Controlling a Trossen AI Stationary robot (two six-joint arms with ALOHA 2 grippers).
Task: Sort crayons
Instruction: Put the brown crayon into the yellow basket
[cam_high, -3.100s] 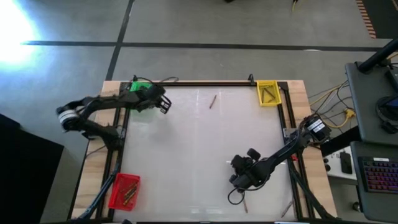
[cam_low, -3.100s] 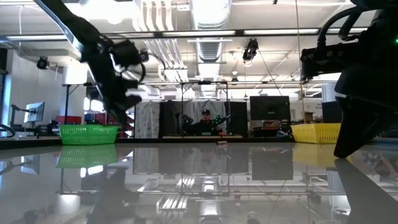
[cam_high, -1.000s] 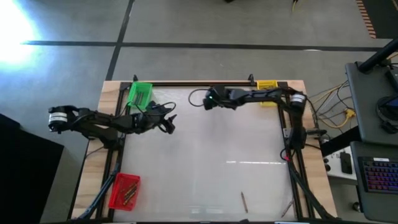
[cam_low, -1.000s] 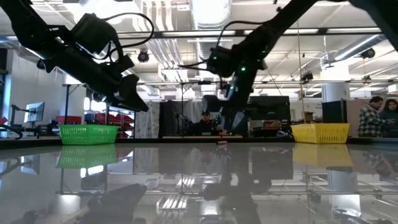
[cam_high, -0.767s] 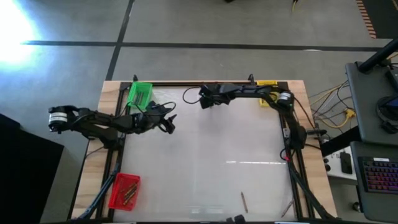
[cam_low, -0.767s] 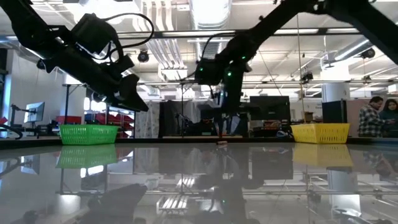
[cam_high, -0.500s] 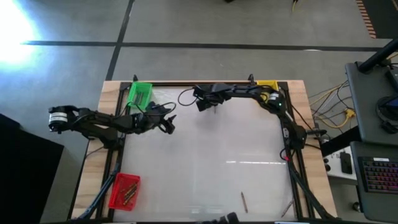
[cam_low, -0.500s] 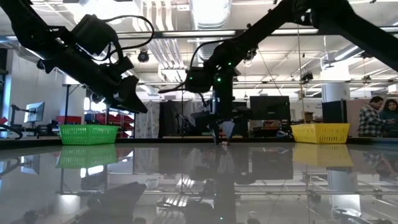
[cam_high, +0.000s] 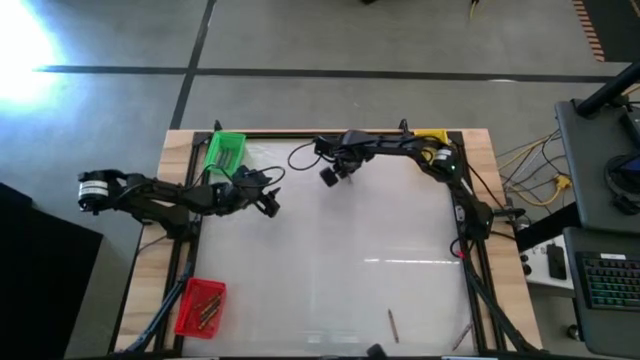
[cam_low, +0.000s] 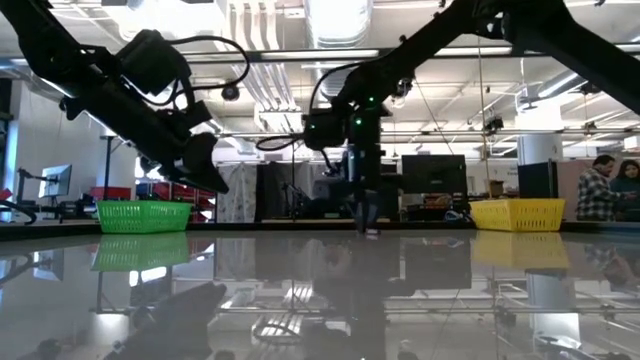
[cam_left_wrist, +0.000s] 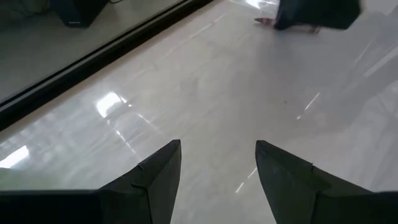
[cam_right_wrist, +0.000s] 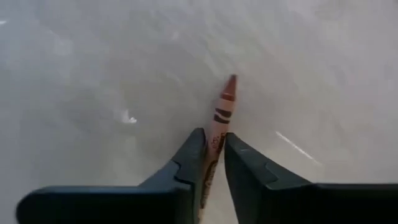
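Brownish crayon (cam_right_wrist: 219, 134) clenched in right tool (cam_right_wrist: 211, 152), tip pointing forward beyond fingers, left tool (cam_left_wrist: 217, 155) released.

No legible text, brand, number or sign anywhere. Dark band markings on the paper wrapper of the brown crayon (cam_right_wrist: 219, 134) clamped between the jaws of the right gripper (cam_right_wrist: 212, 154), too blurred to read. No lettering visible on the bins, the arms or the desk; screens and fixtures in the room beyond too small to make out.
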